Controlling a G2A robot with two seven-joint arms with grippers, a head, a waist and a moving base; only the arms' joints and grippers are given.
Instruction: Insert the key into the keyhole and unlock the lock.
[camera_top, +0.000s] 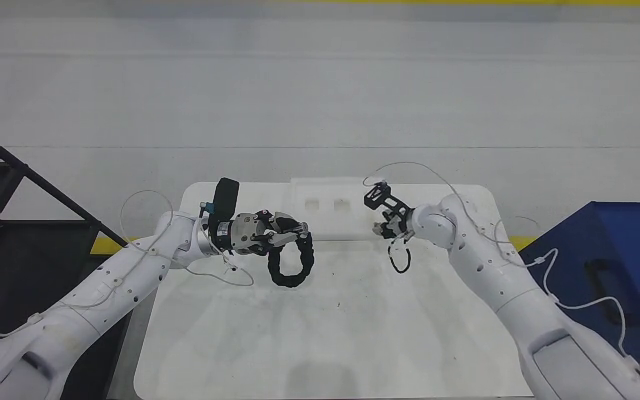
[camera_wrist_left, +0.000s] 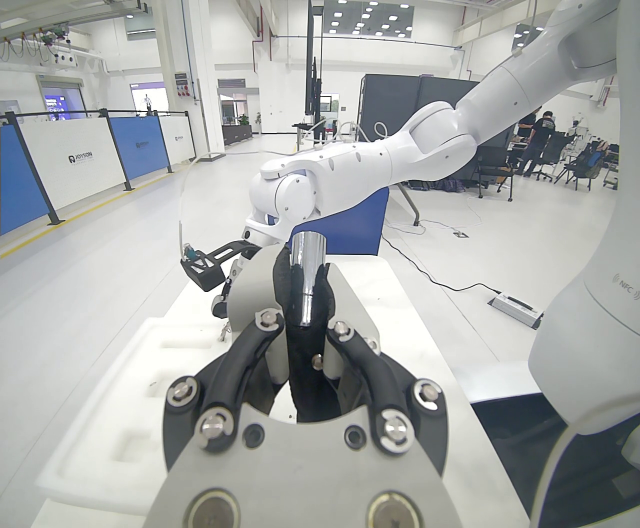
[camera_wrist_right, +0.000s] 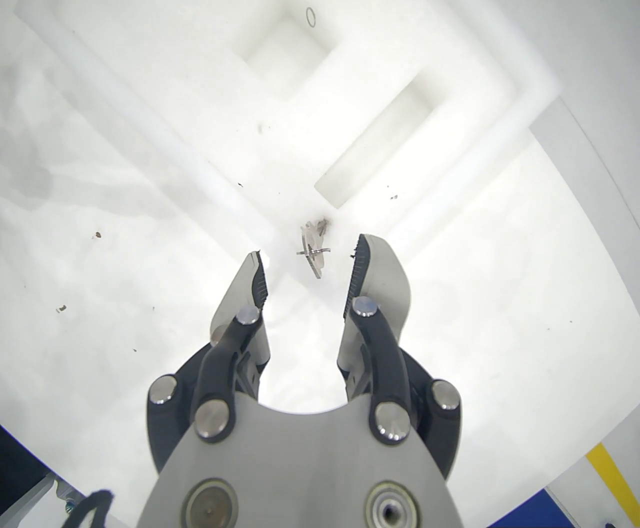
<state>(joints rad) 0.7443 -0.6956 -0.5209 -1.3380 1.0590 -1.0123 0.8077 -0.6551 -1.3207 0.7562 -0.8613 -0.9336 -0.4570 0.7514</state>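
My left gripper (camera_wrist_left: 305, 320) is shut on a black cable lock; the lock's chrome cylinder (camera_wrist_left: 307, 280) sticks out past the fingers. In the top view the lock's black loop (camera_top: 292, 262) hangs from that gripper (camera_top: 268, 236) over the left middle of the white table (camera_top: 330, 340). A small silvery key (camera_wrist_right: 312, 250) on a thin ring lies on the foam tray's near right corner. My right gripper (camera_wrist_right: 310, 262) hovers open just above the key, one fingertip on each side and touching nothing. The top view shows it (camera_top: 384, 227) right of the lock.
A white foam tray (camera_top: 330, 198) with rectangular recesses (camera_wrist_right: 380, 135) sits at the table's back middle, right under the key. Thin cables loop beside both arms. A blue bin (camera_top: 600, 260) stands off the table's right side and a dark frame (camera_top: 40, 190) off its left.
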